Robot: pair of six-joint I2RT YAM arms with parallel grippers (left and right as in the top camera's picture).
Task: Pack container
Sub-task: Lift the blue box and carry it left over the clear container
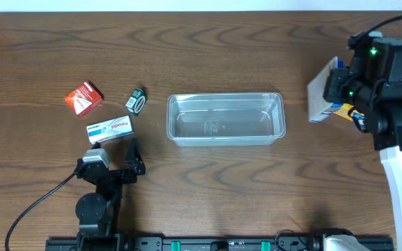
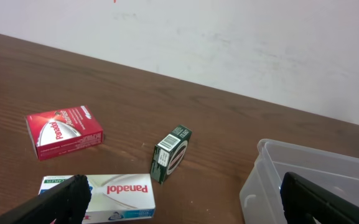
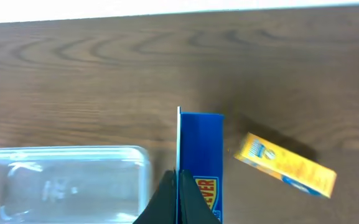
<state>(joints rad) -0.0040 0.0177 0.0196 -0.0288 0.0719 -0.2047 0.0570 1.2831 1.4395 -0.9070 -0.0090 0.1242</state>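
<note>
Right gripper (image 3: 179, 186) pinching the blue box (image 3: 203, 143) by its thin edge
Skinny grip, box could swing or slip before reaching the container (image 3: 67, 149) imo

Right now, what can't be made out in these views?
- Right wrist: whether the shut right claw pinches the blue box; bottom edge cuts both.
- Overhead: yellow box mostly hidden under the right arm.
- Left wrist: container cut by the frame edge and a finger of the left claw.
- Green box print: too small.
</note>
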